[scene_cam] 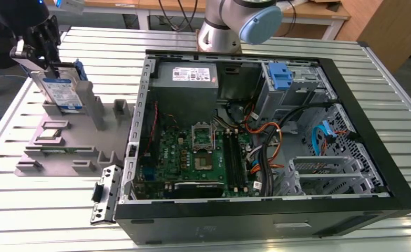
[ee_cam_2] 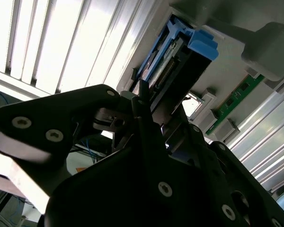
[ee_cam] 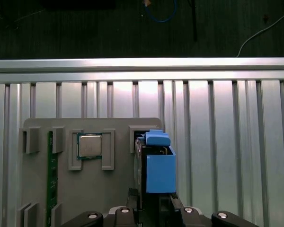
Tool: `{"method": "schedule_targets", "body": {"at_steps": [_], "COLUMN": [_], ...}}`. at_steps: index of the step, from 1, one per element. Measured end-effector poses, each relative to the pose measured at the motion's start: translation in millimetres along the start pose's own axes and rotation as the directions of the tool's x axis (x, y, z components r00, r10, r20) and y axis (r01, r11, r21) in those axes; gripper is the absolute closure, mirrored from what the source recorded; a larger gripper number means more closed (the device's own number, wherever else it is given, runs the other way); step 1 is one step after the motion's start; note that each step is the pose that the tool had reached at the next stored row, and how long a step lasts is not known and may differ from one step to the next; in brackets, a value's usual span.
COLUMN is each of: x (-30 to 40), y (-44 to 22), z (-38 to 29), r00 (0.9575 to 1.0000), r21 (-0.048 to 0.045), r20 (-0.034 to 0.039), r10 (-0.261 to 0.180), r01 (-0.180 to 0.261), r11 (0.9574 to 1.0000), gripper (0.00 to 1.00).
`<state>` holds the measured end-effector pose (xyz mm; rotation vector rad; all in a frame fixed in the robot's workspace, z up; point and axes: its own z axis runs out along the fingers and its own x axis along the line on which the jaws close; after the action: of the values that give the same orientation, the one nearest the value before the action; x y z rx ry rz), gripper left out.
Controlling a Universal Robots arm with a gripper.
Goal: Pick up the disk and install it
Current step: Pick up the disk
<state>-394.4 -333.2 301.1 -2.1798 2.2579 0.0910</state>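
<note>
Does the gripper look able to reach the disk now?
Likely yes: the gripper sits right at the top edge of the disk, which stands upright in the grey holder, nothing between them.

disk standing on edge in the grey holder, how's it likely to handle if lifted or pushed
The disk looks like a rigid metal slab, so it should stay stiff and probably feel heavy for its size. It stands on edge in the grey holder, so a sideways push could tip it. Its smooth metal faces may be slippery.
</note>
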Motion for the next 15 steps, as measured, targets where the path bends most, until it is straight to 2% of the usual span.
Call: {"method": "schedule_targets", "body": {"at_steps": [15], "x": [0.0], "y": [0.0], "z": [1.0], "r00": [1.0000], "r21": [-0.0001], "r20": [-0.0001], "r10": [0.000], "r01": [0.000], "r11": [1.0000], "gripper": [0.65]}}
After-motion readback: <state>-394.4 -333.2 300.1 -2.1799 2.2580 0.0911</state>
